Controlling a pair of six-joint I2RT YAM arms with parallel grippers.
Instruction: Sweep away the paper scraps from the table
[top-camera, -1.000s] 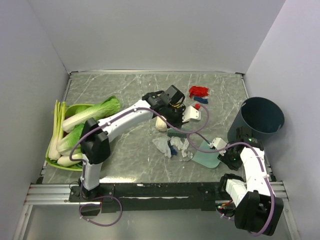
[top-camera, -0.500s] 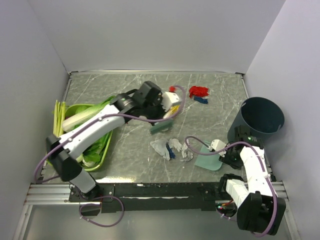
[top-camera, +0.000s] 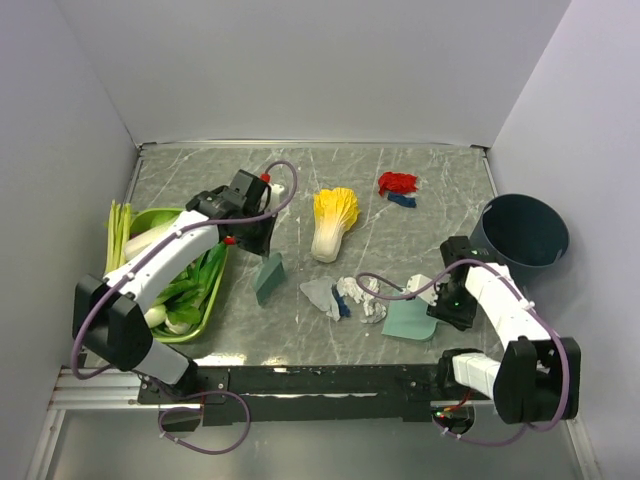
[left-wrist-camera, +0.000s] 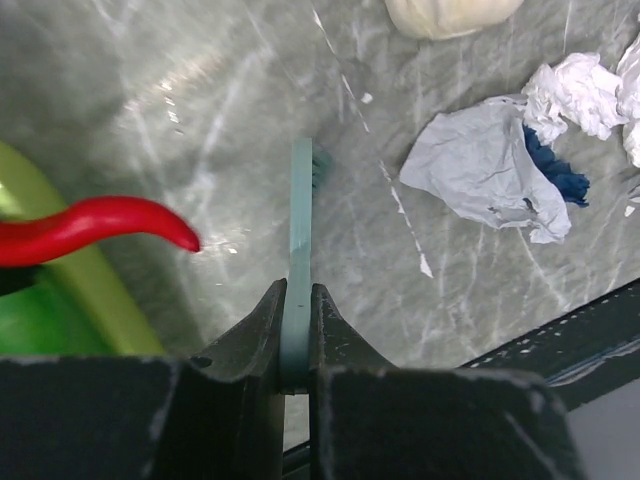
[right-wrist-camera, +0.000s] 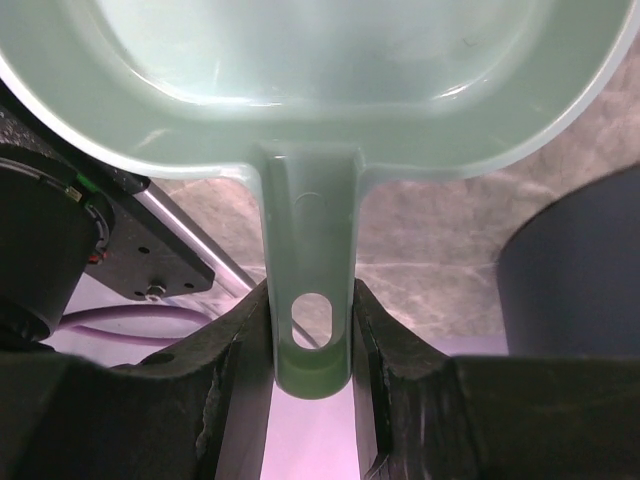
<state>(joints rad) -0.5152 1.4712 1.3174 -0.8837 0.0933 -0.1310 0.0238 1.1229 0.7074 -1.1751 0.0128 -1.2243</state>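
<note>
1. The left gripper (left-wrist-camera: 297, 298) is closed tight on the thin handle of a teal brush (left-wrist-camera: 300, 200). The brush points down from the jaws, toward the table (left-wrist-camera: 200, 80). I cannot tell whether its bristles touch the table.
2. The main heap of paper scraps (left-wrist-camera: 490, 170), white with a little dark blue, lies on the table ahead and to the right of this gripper, apart from the brush.
3. A red chili pepper (left-wrist-camera: 100, 225) is just left of the brush, over the rim of a green tray (left-wrist-camera: 85, 285).
4. The right gripper (right-wrist-camera: 310, 300) clamps the handle of a pale green dustpan (right-wrist-camera: 300, 80). The pan lies ahead of its fingers.
5. A dark bin (right-wrist-camera: 575, 270) stands to the right of this gripper.
6. A few red and blue scraps (top-camera: 397, 182) lie well apart from both grippers, near the napa cabbage (top-camera: 333, 220).
</note>
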